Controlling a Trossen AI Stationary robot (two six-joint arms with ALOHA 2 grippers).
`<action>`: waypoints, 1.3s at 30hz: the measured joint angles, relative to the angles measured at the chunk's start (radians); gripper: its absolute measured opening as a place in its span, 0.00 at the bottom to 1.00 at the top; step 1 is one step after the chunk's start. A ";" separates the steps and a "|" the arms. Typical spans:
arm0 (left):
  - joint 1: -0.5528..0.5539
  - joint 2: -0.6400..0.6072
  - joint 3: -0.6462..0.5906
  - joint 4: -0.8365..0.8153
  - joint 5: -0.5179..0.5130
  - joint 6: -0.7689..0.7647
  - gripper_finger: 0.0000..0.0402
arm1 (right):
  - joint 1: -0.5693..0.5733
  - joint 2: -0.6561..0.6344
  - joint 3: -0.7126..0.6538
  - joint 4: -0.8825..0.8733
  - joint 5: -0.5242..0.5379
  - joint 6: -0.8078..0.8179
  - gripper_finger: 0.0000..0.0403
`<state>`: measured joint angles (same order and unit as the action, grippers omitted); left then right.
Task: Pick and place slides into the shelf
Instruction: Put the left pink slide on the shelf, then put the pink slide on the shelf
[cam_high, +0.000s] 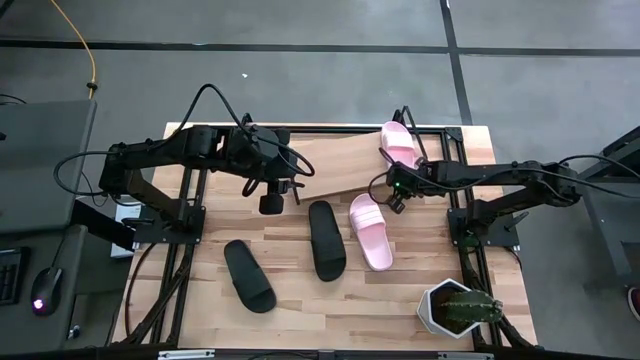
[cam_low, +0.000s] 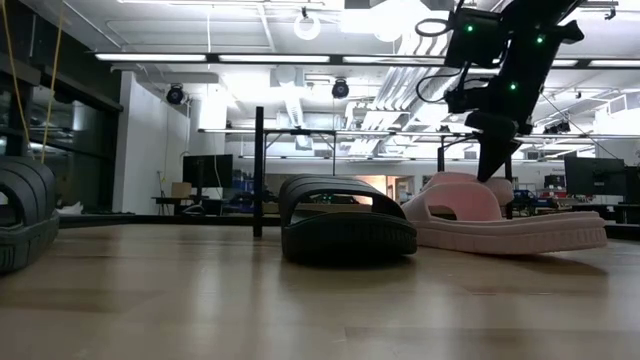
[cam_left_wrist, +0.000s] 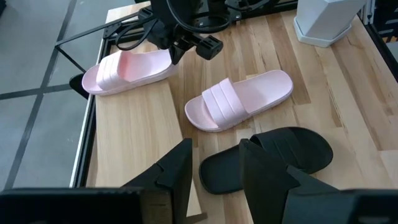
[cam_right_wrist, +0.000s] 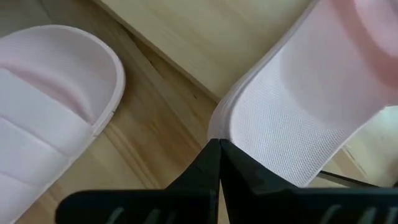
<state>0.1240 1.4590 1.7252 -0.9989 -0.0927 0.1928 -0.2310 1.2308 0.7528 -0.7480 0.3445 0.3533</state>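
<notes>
Closest to the right wrist camera, the right gripper (cam_right_wrist: 219, 149) has its two dark fingers pressed together with nothing between them, their tips at the heel edge of the pink slide on the shelf (cam_high: 398, 143). Whether they actually touch that rim is hard to say. This slide lies on the shelf (cam_high: 340, 165), at its right end. To finish the step well, I would nudge the heel gently so the whole sole sits square on the board, then lift straight clear.

Just off the board lies the second pink slide (cam_high: 370, 230), beside it a black slide (cam_high: 326, 240), and farther left the other black slide (cam_high: 249, 276). Over the table's middle, the left gripper (cam_high: 271, 204) hangs part-open and empty.
</notes>
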 joint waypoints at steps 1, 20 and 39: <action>0.000 0.000 0.000 0.000 0.000 0.000 0.29 | 0.000 0.000 0.000 0.004 -0.004 -0.006 0.00; 0.000 0.000 0.001 -0.014 -0.001 0.005 0.29 | 0.002 0.000 0.000 0.354 -0.258 -0.235 0.00; 0.000 -0.002 -0.225 0.022 0.030 -0.042 0.26 | 0.002 0.000 0.000 0.423 -0.412 -0.324 0.00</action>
<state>0.1242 1.4570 1.5002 -0.9770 -0.0623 0.1509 -0.2291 1.2308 0.7528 -0.3247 -0.0672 0.0296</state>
